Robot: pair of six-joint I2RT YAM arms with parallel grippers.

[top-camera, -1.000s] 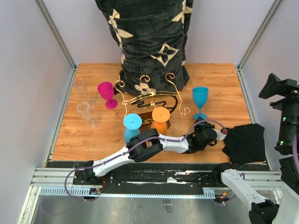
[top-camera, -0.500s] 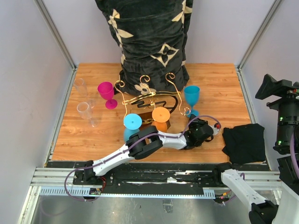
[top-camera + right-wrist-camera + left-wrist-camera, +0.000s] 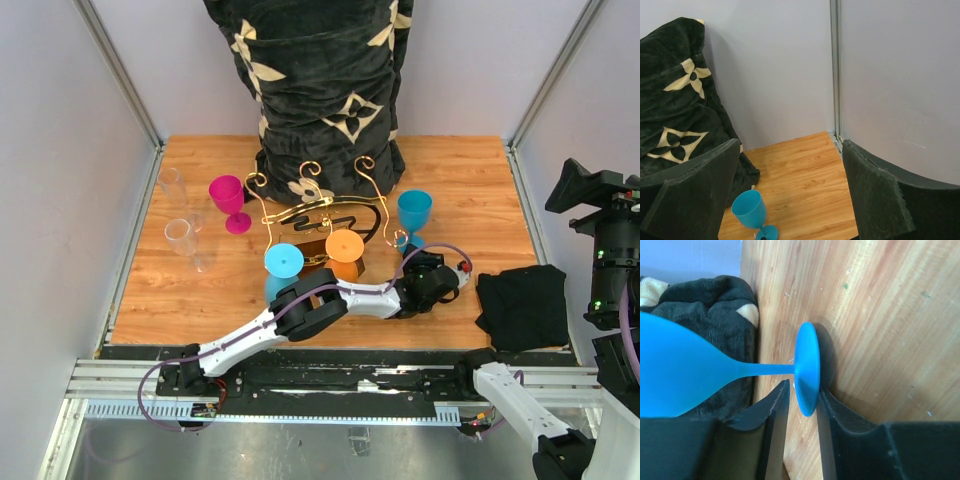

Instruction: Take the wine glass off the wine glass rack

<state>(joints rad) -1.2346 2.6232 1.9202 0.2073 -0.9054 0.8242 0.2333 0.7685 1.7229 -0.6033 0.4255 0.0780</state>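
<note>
The gold wire wine glass rack (image 3: pixel 322 212) stands mid-table in front of the blanket, with a light-blue glass (image 3: pixel 283 261) and an orange glass (image 3: pixel 344 246) hanging upside down on it. A blue wine glass (image 3: pixel 414 210) stands upright just right of the rack. My left gripper (image 3: pixel 413 255) reaches across low to its foot. In the left wrist view the gripper (image 3: pixel 802 405) pinches the rim of the foot (image 3: pixel 807 367); the right finger touches it and the left finger is a hair off. My right gripper (image 3: pixel 790 190) is open and empty, high at the right; the blue glass (image 3: pixel 749 210) shows below it.
A folded black blanket with cream flowers (image 3: pixel 325 90) stands behind the rack. A pink glass (image 3: pixel 228 200) and two clear glasses (image 3: pixel 172 184) stand at the left. A black cloth (image 3: pixel 522 305) lies at the right front. Walls enclose three sides.
My left gripper has carried the blue glass leftward, from the open table toward the rack's right side. In the last half second it barely moved. The right arm shifted slightly.
</note>
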